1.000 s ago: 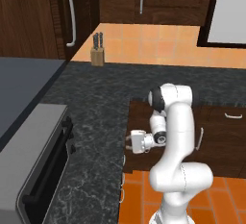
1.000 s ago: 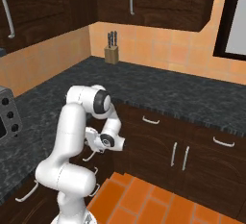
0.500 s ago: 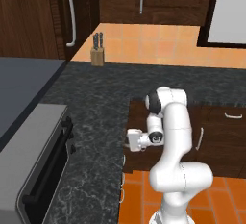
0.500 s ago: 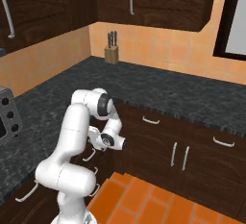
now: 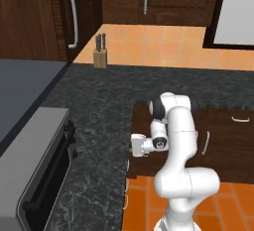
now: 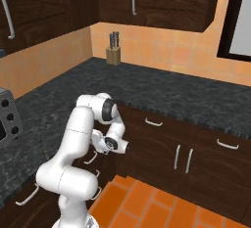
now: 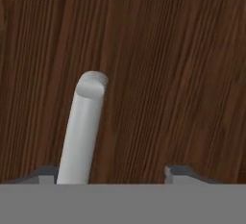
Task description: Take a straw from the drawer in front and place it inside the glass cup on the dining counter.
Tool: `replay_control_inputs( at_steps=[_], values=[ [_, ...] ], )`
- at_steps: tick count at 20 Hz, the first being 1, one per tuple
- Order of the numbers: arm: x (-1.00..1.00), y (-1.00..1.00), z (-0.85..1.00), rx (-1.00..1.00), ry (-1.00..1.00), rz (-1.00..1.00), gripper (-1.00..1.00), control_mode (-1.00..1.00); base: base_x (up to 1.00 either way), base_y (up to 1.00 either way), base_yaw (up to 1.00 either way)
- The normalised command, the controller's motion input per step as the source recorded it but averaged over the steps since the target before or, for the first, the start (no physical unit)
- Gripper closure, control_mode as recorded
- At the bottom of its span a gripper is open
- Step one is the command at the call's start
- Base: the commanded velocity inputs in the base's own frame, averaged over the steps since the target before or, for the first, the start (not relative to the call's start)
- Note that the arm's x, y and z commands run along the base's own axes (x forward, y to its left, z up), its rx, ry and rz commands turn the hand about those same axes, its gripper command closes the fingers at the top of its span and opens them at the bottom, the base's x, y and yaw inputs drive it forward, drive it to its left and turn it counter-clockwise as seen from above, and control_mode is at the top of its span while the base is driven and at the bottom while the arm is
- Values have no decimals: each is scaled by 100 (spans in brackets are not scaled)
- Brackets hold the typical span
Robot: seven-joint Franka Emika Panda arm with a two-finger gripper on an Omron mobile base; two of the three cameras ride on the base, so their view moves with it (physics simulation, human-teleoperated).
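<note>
Item: drawer, closed, dark wood front close ahead of hand. Silver handle between jaws; jaws apart, not yet clamped. Advice: close squarely on handle, pull straight. Straw presumably inside.

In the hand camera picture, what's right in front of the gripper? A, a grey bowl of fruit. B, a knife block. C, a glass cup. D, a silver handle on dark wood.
D: the hand view shows a silver handle against the dark wood grain of the drawer, running down beside the left one of the two finger tips of the gripper at the bottom.
</note>
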Motion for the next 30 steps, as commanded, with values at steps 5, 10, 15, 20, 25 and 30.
replay_control_inputs(
  at_steps=[5, 10, 15, 20, 25, 30],
  values=[
    [-47, -51, 1, 0, 0, 0, 100, -100, 0, 0, 0],
    [-59, -96, 8, 1, -1, 0, 100, -100, 0, 0, 0],
    [-70, -100, 10, 2, -1, 0, 100, -100, 0, 0, 0],
    [-61, -100, 9, 0, 0, 0, 100, -100, 0, 0, 0],
    [-45, -100, 4, 0, 0, 0, 100, -100, 0, 0, 0],
    [-38, -32, -2, -8, 3, -1, -100, -100, 0, 0, 0]
  ],
)
